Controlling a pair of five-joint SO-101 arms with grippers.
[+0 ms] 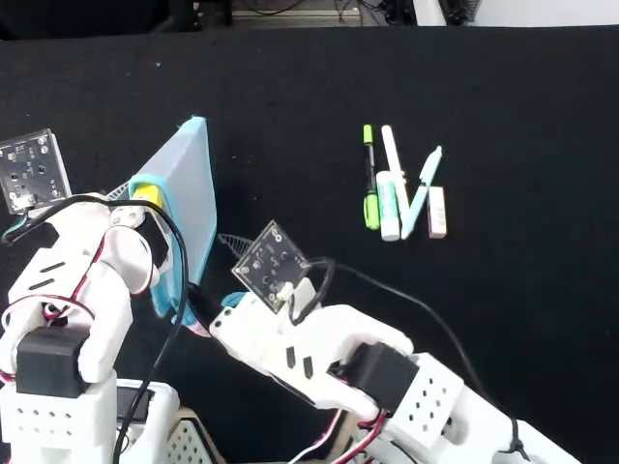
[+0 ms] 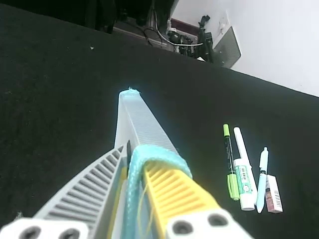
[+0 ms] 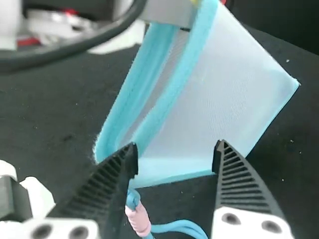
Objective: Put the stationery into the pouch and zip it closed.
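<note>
Left gripper (image 2: 139, 164) clamps the pouch (image 1: 189, 188) by its teal rim, holding it up clear of the desk (image 1: 503, 116), likely to keep the mouth open. Right gripper (image 3: 174, 154) hangs spread beside the zipper pull (image 3: 137, 219). Stationery (image 1: 397, 188) lies well apart, not yet packed.

Ribbed matt pouch (image 1: 190, 198), black cloth table (image 1: 503, 116)
</note>
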